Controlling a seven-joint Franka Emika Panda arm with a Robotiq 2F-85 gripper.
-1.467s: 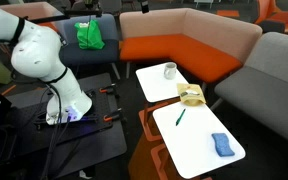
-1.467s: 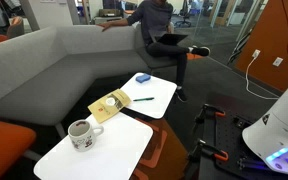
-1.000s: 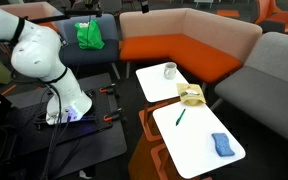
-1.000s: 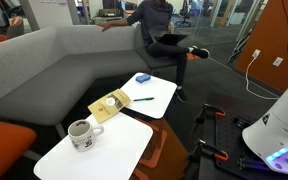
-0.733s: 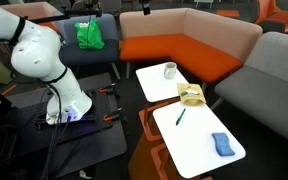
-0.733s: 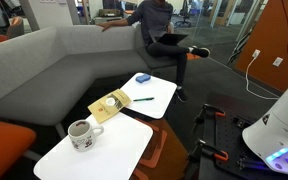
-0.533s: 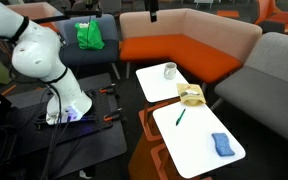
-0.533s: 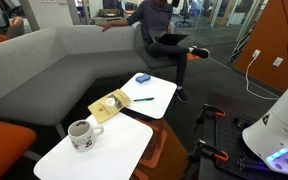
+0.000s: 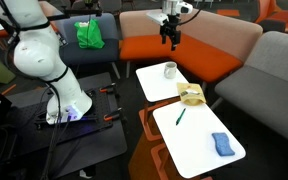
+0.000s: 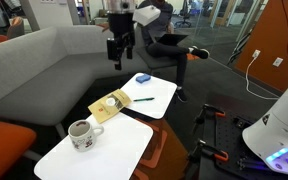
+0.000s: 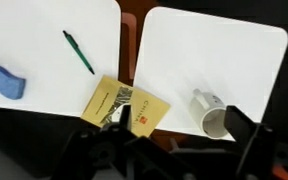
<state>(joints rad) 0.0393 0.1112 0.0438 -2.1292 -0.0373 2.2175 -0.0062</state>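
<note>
White ceramic mug (image 9: pixel 170 70) with a dark pattern stands upright on a white rounded-corner surface (image 9: pixel 147 84), close to the edge that faces the orange sofa (image 9: pixel 189 50). I have the pincer (image 9: pixel 170 42) hanging high above that mug, well apart from it, with its fingers pointing straight down. The jaws stand wide apart and nothing is between them. In the wrist view the two dark fingers (image 11: pixel 246 135) are blurred at the bottom edge, and the mug shows between them, far below.

Just beside the mug's surface stands a second white surface (image 9: pixel 199 140), with a narrow dark gap separating the two. A tan, flat snack packet (image 9: pixel 192 95) lies at the near corner of this second surface and reaches over the gap toward the mug's side; in the wrist view it sits a little to one side of the pincer's middle. Beyond the packet lies a slim green pen (image 9: pixel 180 116), apart from it, on bare white. At the far end of that same surface rests a blue sponge (image 9: pixel 222 144), well apart from the pen.

In an exterior view a grey sofa (image 10: pixel 44 70) runs behind both surfaces, and a seated person (image 10: pixel 159 30) is at its far end. A green bag stands on a dark seat near the arm's white base (image 9: pixel 69 105).
</note>
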